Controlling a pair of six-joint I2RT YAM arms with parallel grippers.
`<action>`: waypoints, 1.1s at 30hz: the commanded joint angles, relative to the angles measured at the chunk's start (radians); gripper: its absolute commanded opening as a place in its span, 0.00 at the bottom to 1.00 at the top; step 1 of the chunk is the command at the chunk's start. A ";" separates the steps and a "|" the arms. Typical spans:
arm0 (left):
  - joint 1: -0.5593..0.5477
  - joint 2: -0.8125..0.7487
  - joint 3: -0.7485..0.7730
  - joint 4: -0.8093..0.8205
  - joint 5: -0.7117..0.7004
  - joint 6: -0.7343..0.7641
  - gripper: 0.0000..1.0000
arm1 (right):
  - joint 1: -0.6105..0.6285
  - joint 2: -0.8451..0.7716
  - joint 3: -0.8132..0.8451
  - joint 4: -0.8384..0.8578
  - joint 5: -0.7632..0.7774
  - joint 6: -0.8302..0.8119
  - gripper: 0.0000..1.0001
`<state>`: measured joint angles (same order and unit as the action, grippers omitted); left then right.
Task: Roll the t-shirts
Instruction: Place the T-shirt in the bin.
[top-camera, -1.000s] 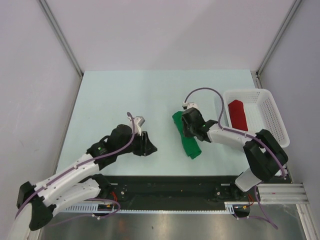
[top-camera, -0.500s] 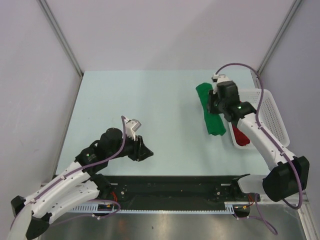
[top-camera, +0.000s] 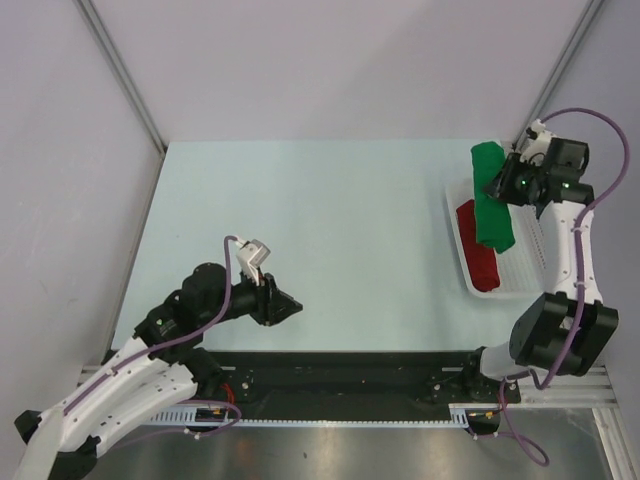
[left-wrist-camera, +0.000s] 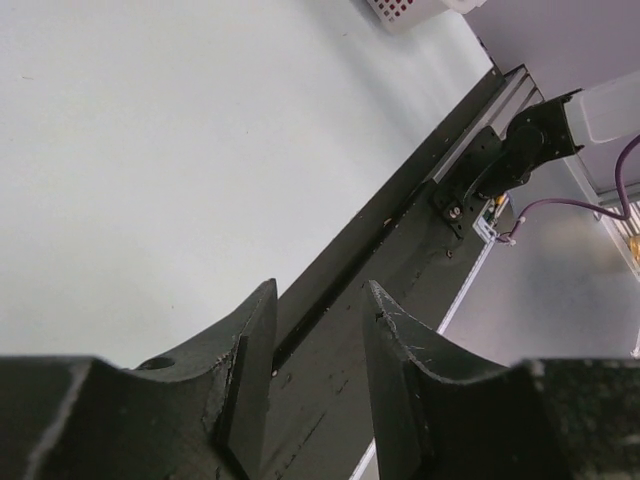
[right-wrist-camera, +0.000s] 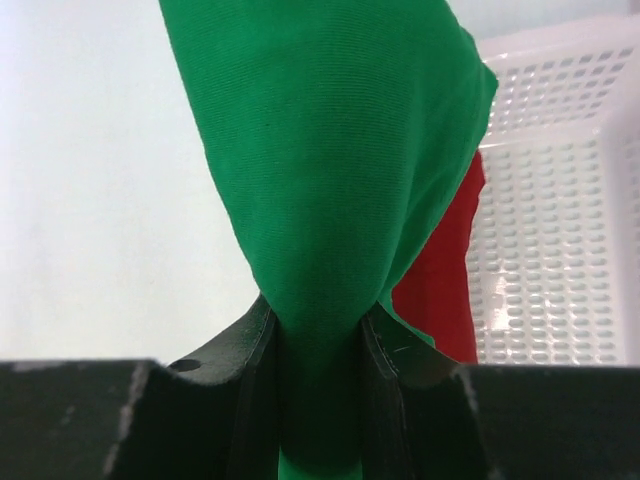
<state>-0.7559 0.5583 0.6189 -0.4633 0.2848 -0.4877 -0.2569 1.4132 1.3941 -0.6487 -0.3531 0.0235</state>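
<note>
The green t-shirt (top-camera: 490, 210) is clamped in the right gripper (right-wrist-camera: 320, 322) above the basket (top-camera: 528, 268), its long axis parallel to the red t-shirt (top-camera: 482, 258) laid inside, while the left gripper (left-wrist-camera: 318, 300) is found part-open, empty, well apart from the basket

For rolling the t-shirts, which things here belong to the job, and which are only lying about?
Job: green t-shirt, held up in the right jaws; red t-shirt, rolled, in the white mesh basket; the basket itself.
Only there: the table.
</note>
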 joint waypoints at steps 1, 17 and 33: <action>0.007 -0.011 0.002 0.011 0.004 0.018 0.43 | -0.154 0.081 0.048 0.027 -0.309 -0.005 0.00; 0.012 0.009 0.004 -0.003 -0.064 0.011 0.43 | -0.318 0.469 0.203 -0.115 -0.518 -0.109 0.00; 0.012 0.029 0.004 -0.008 -0.081 0.006 0.43 | -0.329 0.622 0.257 -0.166 -0.297 -0.146 0.00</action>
<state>-0.7502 0.5869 0.6189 -0.4820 0.2127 -0.4885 -0.5861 2.0098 1.6199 -0.7979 -0.7170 -0.1062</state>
